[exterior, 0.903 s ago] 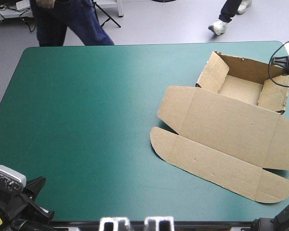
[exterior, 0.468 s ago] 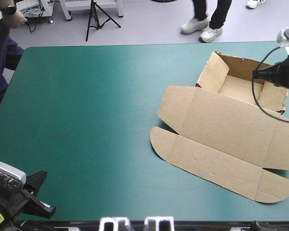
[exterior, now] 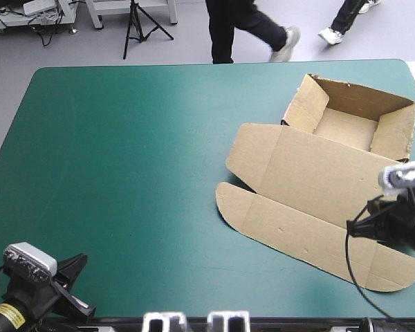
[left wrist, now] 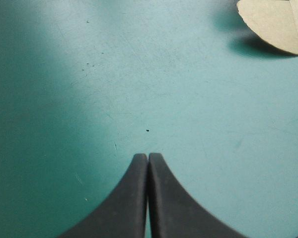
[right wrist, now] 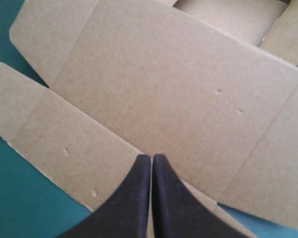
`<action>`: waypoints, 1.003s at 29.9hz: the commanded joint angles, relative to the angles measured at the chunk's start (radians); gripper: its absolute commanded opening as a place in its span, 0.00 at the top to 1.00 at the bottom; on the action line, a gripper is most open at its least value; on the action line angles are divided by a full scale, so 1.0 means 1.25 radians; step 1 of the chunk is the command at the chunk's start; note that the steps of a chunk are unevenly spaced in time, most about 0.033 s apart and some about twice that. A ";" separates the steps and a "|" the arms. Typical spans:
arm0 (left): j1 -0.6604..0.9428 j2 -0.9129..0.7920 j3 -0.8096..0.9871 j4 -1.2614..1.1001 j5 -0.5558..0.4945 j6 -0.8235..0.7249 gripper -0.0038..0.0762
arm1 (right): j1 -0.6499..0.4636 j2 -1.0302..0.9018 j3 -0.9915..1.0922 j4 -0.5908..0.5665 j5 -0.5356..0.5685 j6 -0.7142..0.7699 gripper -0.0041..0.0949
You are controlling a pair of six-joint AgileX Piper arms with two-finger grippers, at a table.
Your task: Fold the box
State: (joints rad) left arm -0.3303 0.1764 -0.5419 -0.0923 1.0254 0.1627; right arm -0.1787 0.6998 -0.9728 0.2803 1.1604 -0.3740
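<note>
Right hand now over diagonal box

The box lies on the right half of the table, its open tray toward the far right corner and its lid flat in front of that, toward the near edge. The right gripper is over the lid's near right part. The left gripper is over bare table at the near left corner, well apart from the box.

Only one rounded flap corner of the box enters the left wrist view, the right wrist view cuts off its tray and side flaps, the right gripper covers part of the outer flap, and in the high view the right arm hides the lid's right end.
</note>
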 commanded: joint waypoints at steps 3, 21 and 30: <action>-0.003 -0.044 0.015 -0.013 -0.053 0.001 0.96 | 0.001 -0.140 0.139 0.018 -0.066 -0.016 0.96; -0.003 -0.059 0.019 0.087 0.044 -0.119 0.96 | 0.001 -0.351 0.365 0.041 -0.127 -0.018 0.96; -0.002 -0.059 0.019 0.085 0.044 -0.119 0.96 | 0.001 -0.351 0.365 0.041 -0.127 -0.018 0.97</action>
State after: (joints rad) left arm -0.3303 0.0865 -0.4949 0.0172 1.1388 0.0258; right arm -0.1787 0.2524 -0.4905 0.3143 1.0584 -0.3867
